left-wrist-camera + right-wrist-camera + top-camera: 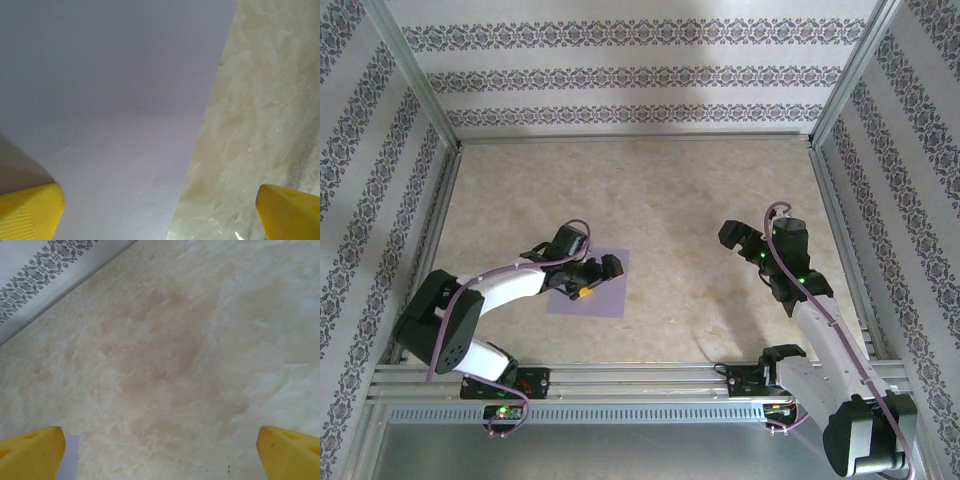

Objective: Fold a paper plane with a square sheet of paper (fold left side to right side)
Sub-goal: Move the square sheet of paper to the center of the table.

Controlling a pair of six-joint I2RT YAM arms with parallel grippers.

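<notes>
The square sheet of paper (606,303), plain lavender, lies flat on the marbled table left of centre. It has no crease that I can see: a plain square, not a paper plane. My left gripper (597,279) hovers open over the sheet's upper part, nothing between its yellow fingertips (31,211). In the left wrist view the paper (110,90) covers the left side, and its right edge runs between the open jaws of the left gripper (160,215). My right gripper (741,243) is open over bare table to the right. In its own view the right gripper (160,455) has a sliver of the paper (73,456) beside its left fingertip.
The marbled table (670,190) is fenced by metal rails and patterned walls (620,75) on three sides. An aluminium rail (640,378) runs along the near edge by the arm bases. Bare surface lies between the two grippers and behind them.
</notes>
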